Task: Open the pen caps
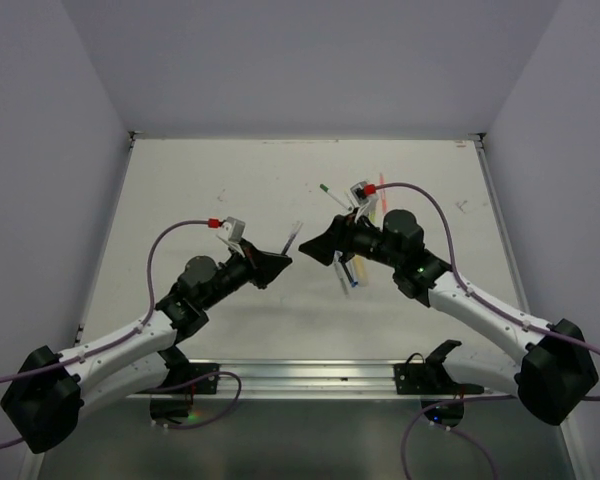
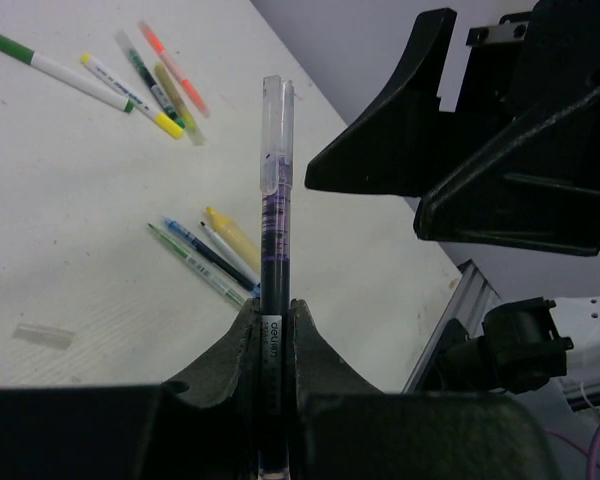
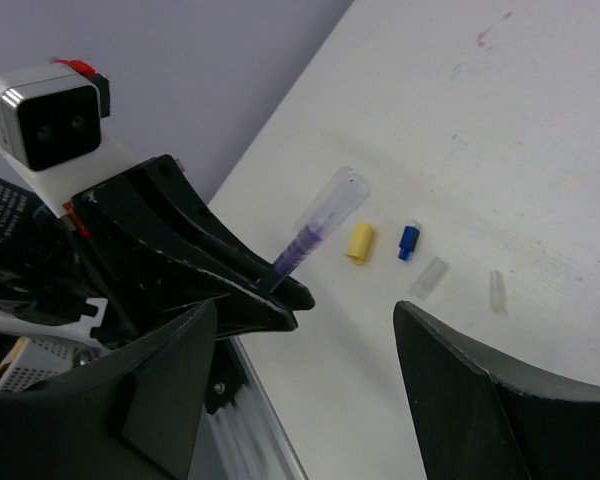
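My left gripper point(image 2: 272, 305) is shut on a dark purple pen point(image 2: 275, 235) that stands up from its fingers. A clear pen cap point(image 2: 277, 130) sits on the pen's far end. In the top view the left gripper point(image 1: 280, 262) holds the pen point(image 1: 294, 238) pointing mostly toward the far side, leaning a little right. The right gripper point(image 3: 302, 310) is open with nothing between its fingers. It faces the capped end point(image 3: 332, 210) a short way off, not touching it. Loose pen caps lie on the table: yellow point(image 3: 359, 243), blue point(image 3: 409, 241) and two clear ones point(image 3: 429, 278).
Several pens lie in a fan point(image 2: 130, 90) at the far side and another bunch point(image 2: 215, 250) lies nearer the held pen. A clear cap point(image 2: 42, 335) lies alone. The metal rail point(image 1: 300, 375) runs along the near table edge.
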Controlling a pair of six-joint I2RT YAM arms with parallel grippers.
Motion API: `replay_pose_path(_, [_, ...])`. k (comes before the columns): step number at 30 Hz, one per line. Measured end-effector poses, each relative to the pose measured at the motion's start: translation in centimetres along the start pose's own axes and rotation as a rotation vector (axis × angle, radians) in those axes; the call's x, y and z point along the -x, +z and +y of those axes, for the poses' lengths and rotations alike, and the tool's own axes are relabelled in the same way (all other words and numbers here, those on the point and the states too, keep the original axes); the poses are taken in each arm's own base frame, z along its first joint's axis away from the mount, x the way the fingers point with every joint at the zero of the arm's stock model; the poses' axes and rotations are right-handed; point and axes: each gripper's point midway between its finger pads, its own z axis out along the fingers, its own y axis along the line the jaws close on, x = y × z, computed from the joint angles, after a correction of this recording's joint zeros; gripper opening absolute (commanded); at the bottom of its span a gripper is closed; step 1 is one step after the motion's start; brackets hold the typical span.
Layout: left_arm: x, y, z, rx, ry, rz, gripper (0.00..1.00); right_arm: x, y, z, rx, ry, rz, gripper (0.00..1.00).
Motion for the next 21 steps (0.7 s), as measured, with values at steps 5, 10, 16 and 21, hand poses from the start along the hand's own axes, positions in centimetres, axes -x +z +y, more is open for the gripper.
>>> replay_pose_path(5, [0.9,0.6,-0.8,-0.031,-0.014,-0.050,0.00,0.1,1.3,1.8,0.064,0.067,-0.057,0.68])
replay_pose_path(10, [1.4,0.8,-1.5,-0.059,-0.009,-0.075,0.00,-0.1,2.7,2.0,0.079,0.113,-0.078,0.62])
replay_pose_path(16, [1.8,0.8,-2.1,-0.080,-0.004,-0.095,0.00,-0.8,3.9,2.4,0.103,0.141,-0.072,0.46])
replay_pose_path(21, [1.8,1.0,-2.0,-0.073,0.001,-0.100,0.00,-1.2,4.4,3.3,0.135,0.140,-0.073,0.31])
